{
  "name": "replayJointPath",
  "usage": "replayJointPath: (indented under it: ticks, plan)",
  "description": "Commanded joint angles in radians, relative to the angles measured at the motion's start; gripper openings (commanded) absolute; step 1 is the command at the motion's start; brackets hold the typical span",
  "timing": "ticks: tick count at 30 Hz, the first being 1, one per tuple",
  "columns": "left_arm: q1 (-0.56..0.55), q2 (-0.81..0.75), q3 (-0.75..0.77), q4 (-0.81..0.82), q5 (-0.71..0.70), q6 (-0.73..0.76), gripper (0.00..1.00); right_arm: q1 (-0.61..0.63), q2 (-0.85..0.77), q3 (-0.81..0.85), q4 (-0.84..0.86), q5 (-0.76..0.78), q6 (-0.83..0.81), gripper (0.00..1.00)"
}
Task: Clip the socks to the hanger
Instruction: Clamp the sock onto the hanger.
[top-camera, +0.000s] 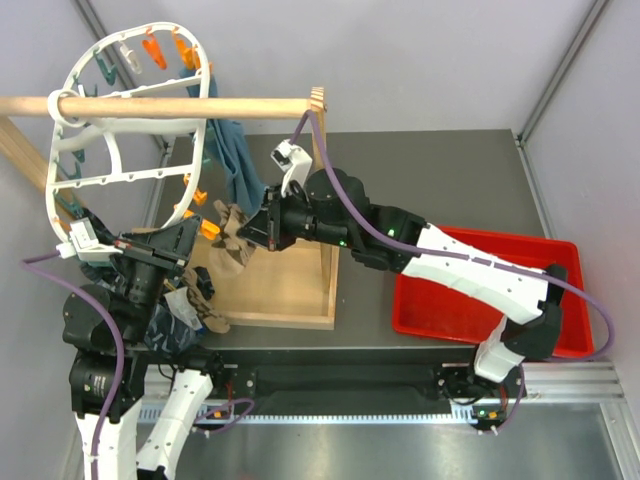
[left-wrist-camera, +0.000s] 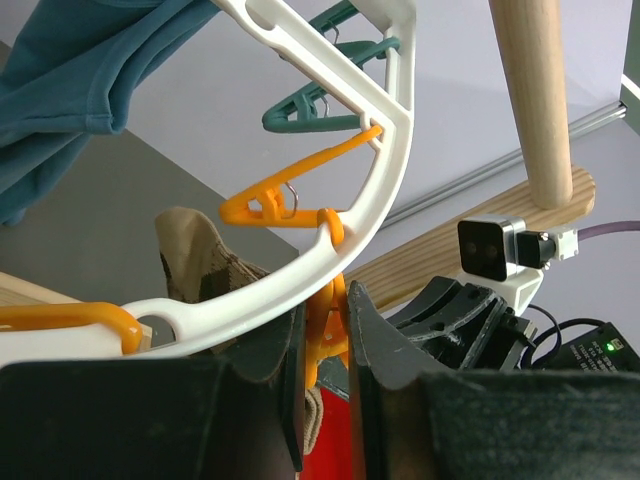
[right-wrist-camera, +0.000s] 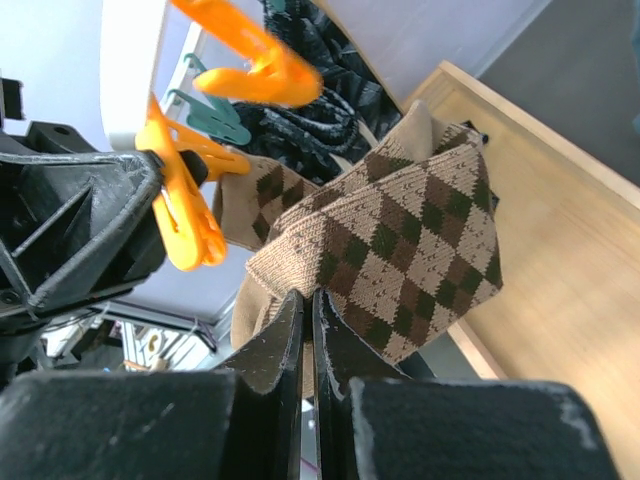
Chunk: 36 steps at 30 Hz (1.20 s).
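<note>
The left gripper (left-wrist-camera: 327, 300) has its jaws narrow around an orange peg (left-wrist-camera: 324, 340) on the near rim of the white hanger (left-wrist-camera: 392, 160). I judge it is pressing the peg's handles to open it. The right gripper (right-wrist-camera: 308, 310) is closed tight on the edge of an argyle sock (right-wrist-camera: 400, 240) and holds it in the air just right of that peg, above the wooden tray (right-wrist-camera: 560, 250). So the step in hand is bringing the sock to the peg. Next, the sock's free edge must go left into the peg's mouth. Whether the mouth is open enough, I cannot tell.
</note>
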Motion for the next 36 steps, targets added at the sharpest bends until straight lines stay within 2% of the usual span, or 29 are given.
replayJointPath:
  ticks: [1,20,36]
  plan:
    - [0.001,0.009,0.009,0.029,0.016,0.002,0.00,0.026,0.017,0.078,0.029,-0.024,0.005,0.00]
    - [0.001,0.014,0.009,0.032,0.017,0.000,0.00,0.052,0.096,0.193,-0.001,-0.053,-0.001,0.00]
    - [0.003,0.012,0.001,0.036,0.025,-0.002,0.00,0.052,0.060,0.191,-0.001,-0.036,-0.016,0.00]
